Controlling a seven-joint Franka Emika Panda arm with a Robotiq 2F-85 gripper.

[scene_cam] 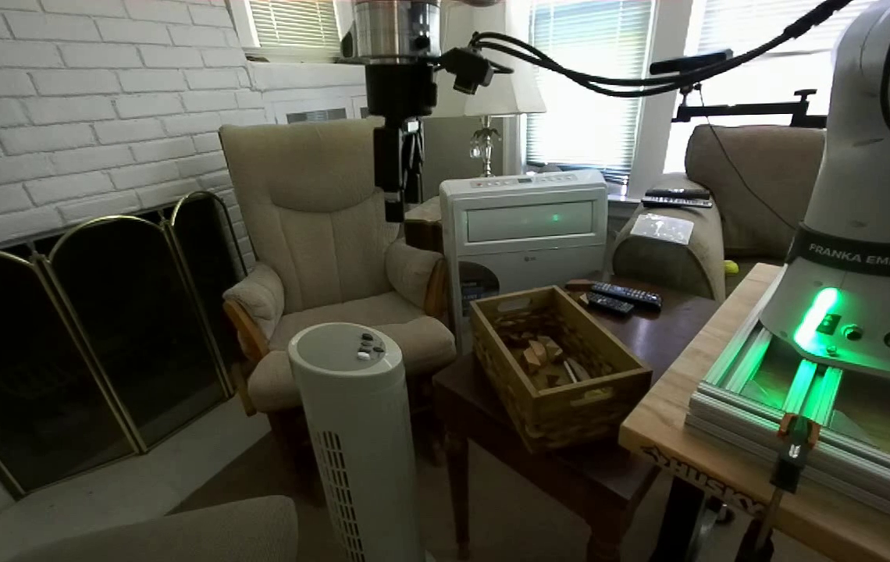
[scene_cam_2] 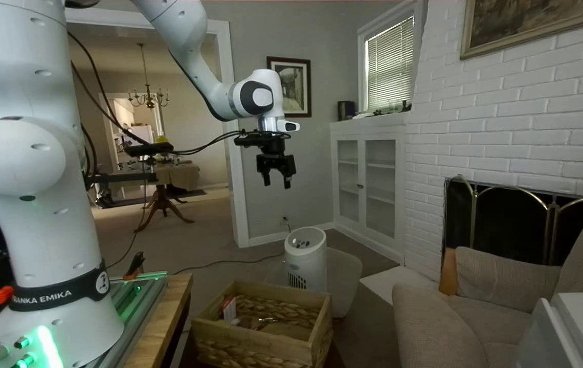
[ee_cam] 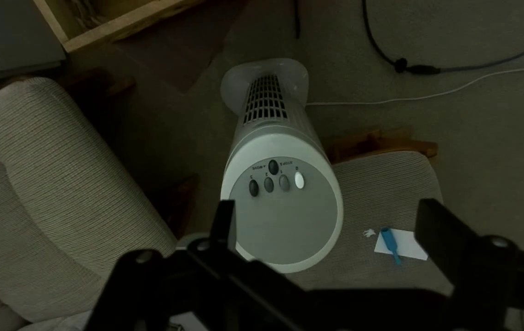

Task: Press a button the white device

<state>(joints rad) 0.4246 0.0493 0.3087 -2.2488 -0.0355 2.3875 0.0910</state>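
Observation:
The white device, a tall cylindrical tower with a perforated body, stands on the floor in both exterior views. In the wrist view its round grey top shows several oval buttons near one edge. These include a white button marked 0, a grey button marked 1 and a dark button marked 3. A separate dark button sits beside the MOVE and STOP lettering. My gripper is open and empty. In both exterior views it hangs well above the device, apart from it.
A wooden basket with small items stands on a dark side table with remotes. A beige armchair, a white boxy machine and a cushioned seat surround the device. Cables lie on the floor.

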